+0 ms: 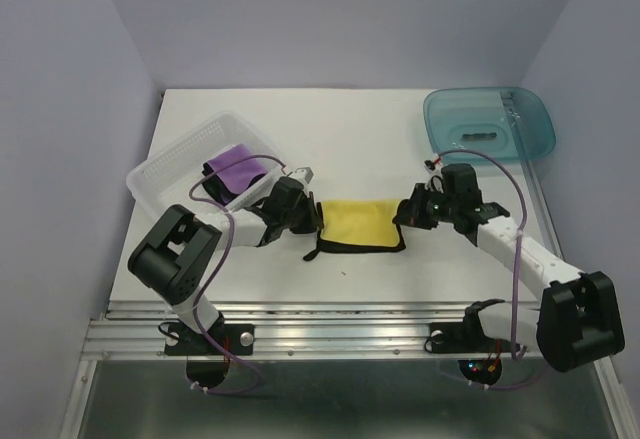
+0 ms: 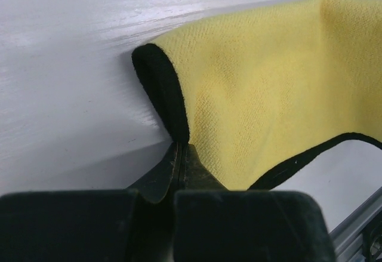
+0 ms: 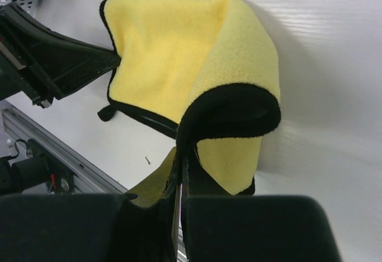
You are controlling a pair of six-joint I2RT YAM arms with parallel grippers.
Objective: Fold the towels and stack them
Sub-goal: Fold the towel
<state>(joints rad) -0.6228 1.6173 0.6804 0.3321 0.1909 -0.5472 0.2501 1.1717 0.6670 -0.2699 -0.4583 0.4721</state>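
Yellow towel (image 1: 362,224) lies mid-table, long axis running left-right, stretched between the 2 arms. Left gripper (image 1: 312,217) is at its left short end and right gripper (image 1: 403,214) at its right short end, so each arm is about equally near its own end.

Both wrist views show the jaws pinched narrow on black edging. The left has the middle of the left end. The right has the right end, which curls over at the fingers and shows its black edging.

The towel looks doubled already. The far long edge is plain yellow like a fold, and the near long edge shows black trim with a small black tail at the near-left corner. I can't tell if the layers line up.

My guess is the coming move runs along that long axis, 1 short end carried over to meet the other.

Room:
- Bare white table (image 1: 350,129) on the far side is open.
- The near side is tighter, with the table's front rail near the towel's near edge.
- The clear plastic tray (image 1: 165,164) with the purple towel (image 1: 235,169) inside sits just behind the left arm, so a leftward swing has less space.
- The teal tub (image 1: 530,124) at far right is well apart from the towel.
- Rightward over the table looks freer.

No stack on the table yet.
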